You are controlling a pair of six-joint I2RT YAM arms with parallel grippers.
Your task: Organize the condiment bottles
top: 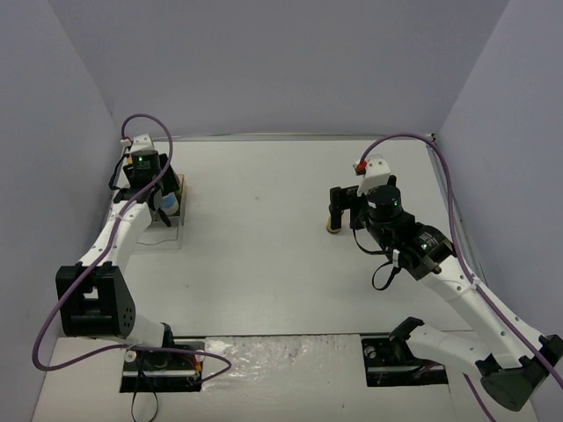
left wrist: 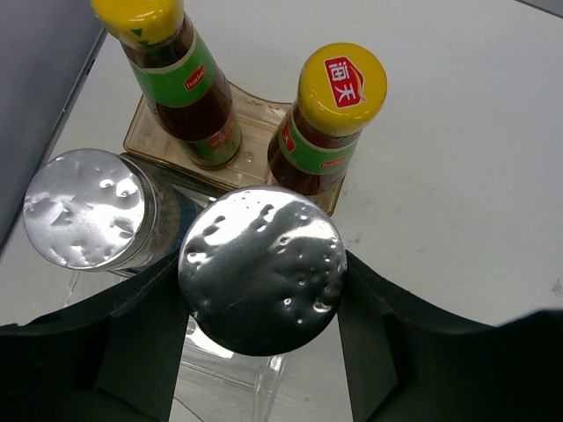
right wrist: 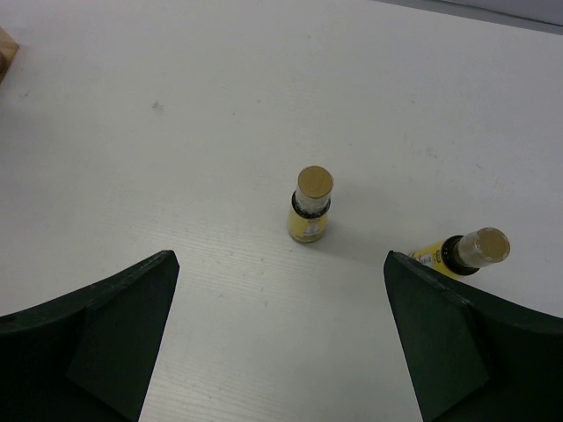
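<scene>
In the left wrist view, two dark bottles with red-green labels and yellow-orange caps (left wrist: 180, 79) (left wrist: 325, 119) stand in the amber back of a clear tray (left wrist: 230, 387). One silver-lidded jar (left wrist: 86, 220) stands in the tray at left. My left gripper (left wrist: 259, 281) is shut on the second silver-lidded jar (left wrist: 264, 251), beside the first, over the tray's front part. My right gripper (right wrist: 280, 264) is open and empty. One tiny yellow brown-capped bottle (right wrist: 311, 207) stands upright ahead of it. Another (right wrist: 466, 252) stands beside the right finger (right wrist: 440, 334), partly hidden.
In the top view the tray (top: 169, 233) (top: 165, 204) sits at the table's left edge near the wall, with the left gripper over it. The right gripper (top: 341, 211) is right of centre. A tan corner of something (right wrist: 5, 48) shows at the right wrist view's upper left.
</scene>
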